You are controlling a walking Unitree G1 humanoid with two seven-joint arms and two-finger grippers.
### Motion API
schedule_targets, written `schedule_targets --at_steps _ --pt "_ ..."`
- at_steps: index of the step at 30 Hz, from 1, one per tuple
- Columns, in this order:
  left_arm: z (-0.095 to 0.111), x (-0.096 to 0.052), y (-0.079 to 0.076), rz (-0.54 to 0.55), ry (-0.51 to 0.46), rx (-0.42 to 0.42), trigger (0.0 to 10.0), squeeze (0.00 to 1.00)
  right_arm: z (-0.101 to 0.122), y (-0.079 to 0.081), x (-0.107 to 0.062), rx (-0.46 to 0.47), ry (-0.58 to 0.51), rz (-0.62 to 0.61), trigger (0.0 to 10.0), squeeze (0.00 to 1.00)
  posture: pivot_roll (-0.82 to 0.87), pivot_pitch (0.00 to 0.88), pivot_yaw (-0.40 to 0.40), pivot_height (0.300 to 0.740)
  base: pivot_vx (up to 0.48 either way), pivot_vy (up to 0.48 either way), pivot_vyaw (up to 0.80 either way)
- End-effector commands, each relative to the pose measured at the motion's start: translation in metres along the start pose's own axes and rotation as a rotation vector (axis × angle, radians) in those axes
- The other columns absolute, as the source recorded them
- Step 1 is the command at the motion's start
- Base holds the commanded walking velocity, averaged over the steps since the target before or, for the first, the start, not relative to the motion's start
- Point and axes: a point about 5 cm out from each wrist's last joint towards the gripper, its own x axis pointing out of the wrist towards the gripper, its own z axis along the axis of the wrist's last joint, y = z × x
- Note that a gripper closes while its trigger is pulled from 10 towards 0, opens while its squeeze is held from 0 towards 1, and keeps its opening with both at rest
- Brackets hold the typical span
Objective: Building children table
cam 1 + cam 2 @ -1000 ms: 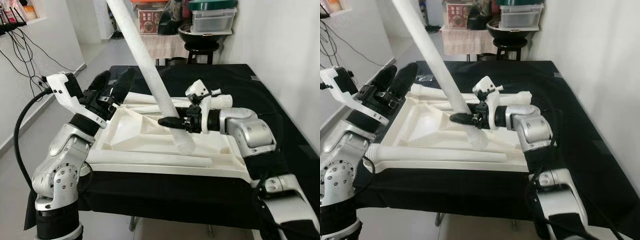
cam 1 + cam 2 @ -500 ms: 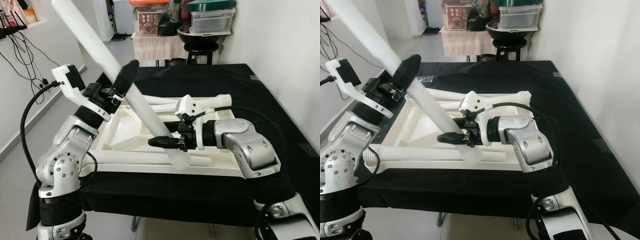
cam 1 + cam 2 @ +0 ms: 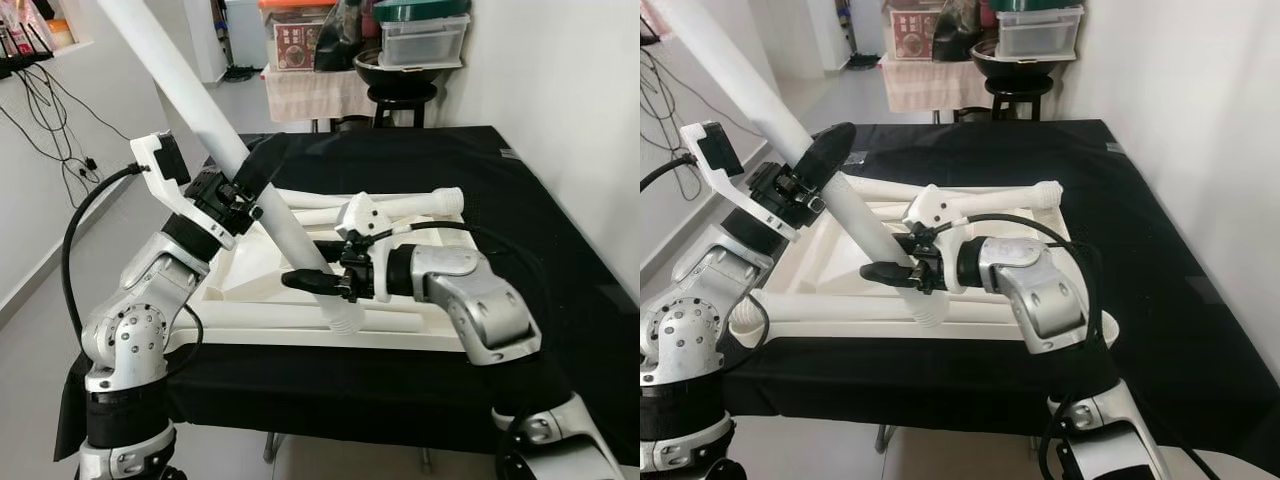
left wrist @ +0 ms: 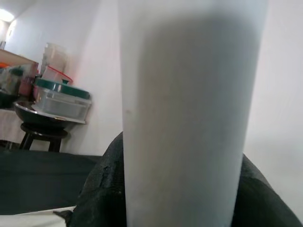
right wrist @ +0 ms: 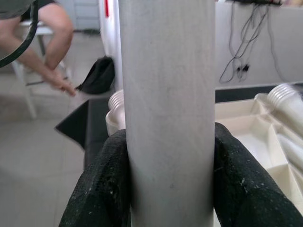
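Note:
A long white table leg (image 3: 190,85) slants from the upper left down to its ribbed end near the front of the upturned white tabletop (image 3: 250,265). My left gripper (image 3: 252,190) is shut on the leg about halfway up. My right gripper (image 3: 312,280) is shut on it just above the ribbed end. In the left wrist view the leg (image 4: 184,118) stands between black fingers (image 4: 102,189). The right wrist view has the same leg (image 5: 165,94) squeezed between its pads (image 5: 99,179).
Three more white legs lie on the tabletop, two at the back (image 3: 410,205) and one along the front (image 3: 250,318). The black table (image 3: 520,200) reaches to the right wall. A stool with a bowl and boxes (image 3: 405,60) stands behind. A person's arm (image 5: 52,42) is off the table's left.
The leg has tipped further left and its lower end has moved toward the front of the tabletop. My left gripper shifted a little above the tabletop's left side and closed on the leg.

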Motion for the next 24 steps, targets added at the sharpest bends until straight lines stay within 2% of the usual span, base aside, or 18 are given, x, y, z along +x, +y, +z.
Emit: schedule_targets --at_steps 1,2,3,4,8,9,10,11,17,18,24 --pt "-0.001 0.003 -0.007 -0.056 0.020 -0.024 0.0 0.00 0.001 -0.009 -0.001 -0.008 -0.037 -0.112 10.0 0.00 -0.11 0.000 0.061 0.740 0.000 0.000 0.00" --pt "-0.001 0.004 -0.009 -0.075 0.025 -0.027 0.0 0.00 0.001 -0.009 0.001 -0.044 -0.057 -0.141 10.0 0.00 -0.11 0.000 0.062 0.740 0.000 0.000 0.00" --pt "-0.001 0.004 -0.009 -0.075 0.025 -0.027 0.0 0.00 0.001 -0.009 0.001 -0.044 -0.057 -0.141 10.0 0.00 -0.11 0.000 0.062 0.740 0.000 0.000 0.00" --pt "-0.001 0.006 -0.011 -0.106 0.032 -0.028 0.0 0.00 -0.001 -0.009 0.005 -0.055 -0.092 -0.194 10.0 0.00 -0.10 0.000 0.061 0.740 0.000 0.000 0.00" --pt "-0.001 0.007 -0.012 -0.125 0.035 -0.027 0.0 0.00 -0.004 -0.010 0.007 -0.022 -0.112 -0.239 10.0 0.00 -0.10 0.000 0.061 0.740 0.000 0.000 0.00" --pt "-0.001 0.008 -0.012 -0.130 0.036 -0.027 0.0 0.00 -0.005 -0.010 0.009 0.004 -0.109 -0.227 10.0 0.61 -0.10 0.000 0.061 0.740 0.000 0.000 0.00" --pt "-0.001 0.008 -0.012 -0.130 0.036 -0.027 0.0 0.00 -0.005 -0.010 0.009 0.004 -0.109 -0.227 10.0 0.61 -0.10 0.000 0.061 0.740 0.000 0.000 0.00" --pt "-0.001 0.010 -0.012 -0.142 0.041 -0.024 0.0 0.00 -0.010 -0.005 0.015 0.001 -0.085 -0.211 10.0 1.00 -0.10 0.000 0.066 0.740 0.000 0.000 0.00" --pt "0.000 0.021 -0.016 -0.185 0.047 -0.028 0.0 0.00 -0.016 0.002 0.036 -0.036 -0.039 -0.242 10.0 1.00 -0.10 0.000 0.068 0.740 0.000 0.000 0.00" --pt "0.000 0.022 -0.017 -0.195 0.047 -0.031 0.0 0.00 -0.018 0.004 0.040 -0.051 -0.014 -0.232 10.0 0.00 -0.10 0.000 0.066 0.740 0.000 0.000 0.00" --pt "-0.002 0.027 -0.022 -0.228 0.052 -0.037 0.0 0.00 -0.026 0.004 0.051 -0.084 0.048 -0.244 10.0 0.00 -0.10 0.000 0.062 0.740 0.000 0.000 0.00"
